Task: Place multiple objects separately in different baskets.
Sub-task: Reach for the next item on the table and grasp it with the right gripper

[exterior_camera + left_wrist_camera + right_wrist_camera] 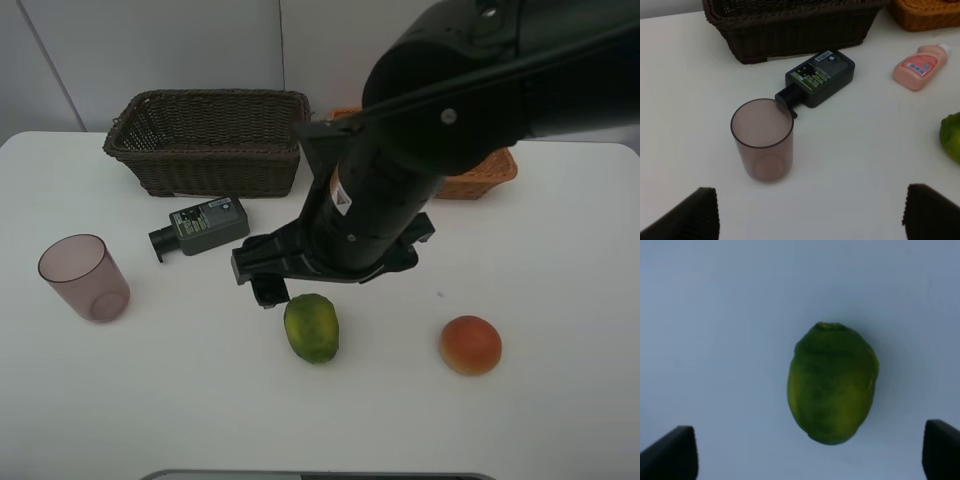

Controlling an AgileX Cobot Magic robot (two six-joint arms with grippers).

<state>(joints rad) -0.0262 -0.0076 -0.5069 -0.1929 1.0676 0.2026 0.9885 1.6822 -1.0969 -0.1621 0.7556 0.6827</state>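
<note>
My right gripper [806, 453] hangs open over the green oval fruit [832, 382], which lies on the white table between its two fingertips, untouched. In the exterior view the fruit [311, 327] lies just below the right arm [400, 170], with one finger [270, 291] showing beside it. My left gripper [808, 214] is open and empty, short of the upright mauve cup [762, 140]. The dark bottle [817, 77] lies on its side behind the cup, and the pink bottle [917, 67] lies further right. The red-orange fruit [470, 344] sits alone at the right.
The dark brown basket [210, 140] stands at the back left. The orange-tan basket [487, 175] is at the back right, mostly hidden by the right arm. The cup [85, 277] stands near the table's left edge.
</note>
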